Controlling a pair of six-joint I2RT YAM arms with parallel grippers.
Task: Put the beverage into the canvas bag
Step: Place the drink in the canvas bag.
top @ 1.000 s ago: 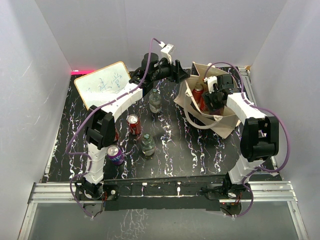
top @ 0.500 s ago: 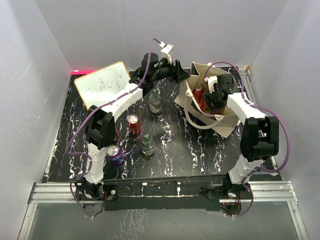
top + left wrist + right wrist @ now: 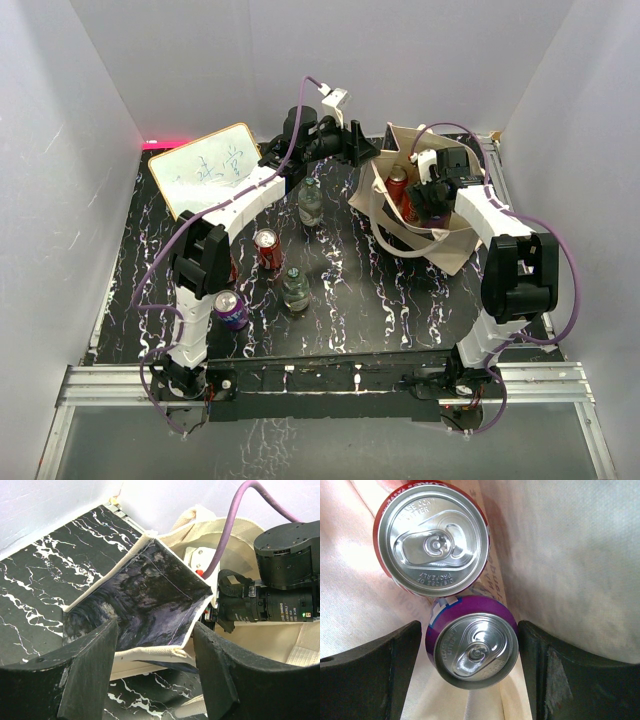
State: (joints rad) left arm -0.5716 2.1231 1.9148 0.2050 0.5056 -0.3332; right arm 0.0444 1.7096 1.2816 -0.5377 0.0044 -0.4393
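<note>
Left of the canvas bag (image 3: 450,250), a whiteboard (image 3: 205,168), clear bottles (image 3: 311,203) and a loose red can (image 3: 268,248) are seen on the bench (image 3: 350,290). Inside the bag, the purple can (image 3: 474,652) is stood upright against a second red can (image 3: 432,542). The right gripper (image 3: 470,645) jaws are spread either side of the purple can, not pinching it. The left gripper (image 3: 155,630) jaws are spread, with the bag rim seen between them.

The left arm (image 3: 240,200) and right arm (image 3: 478,212) wear white shells between chunky black joint housings. A purple cable (image 3: 252,486) trails loose along each. The left end effector (image 3: 156,630) and right end effector (image 3: 469,630) have thick matte-black fingers (image 3: 90,680), scuffed grey at the edges. The wrist motor (image 3: 270,605) is a black barrel with tiny white lettering.
</note>
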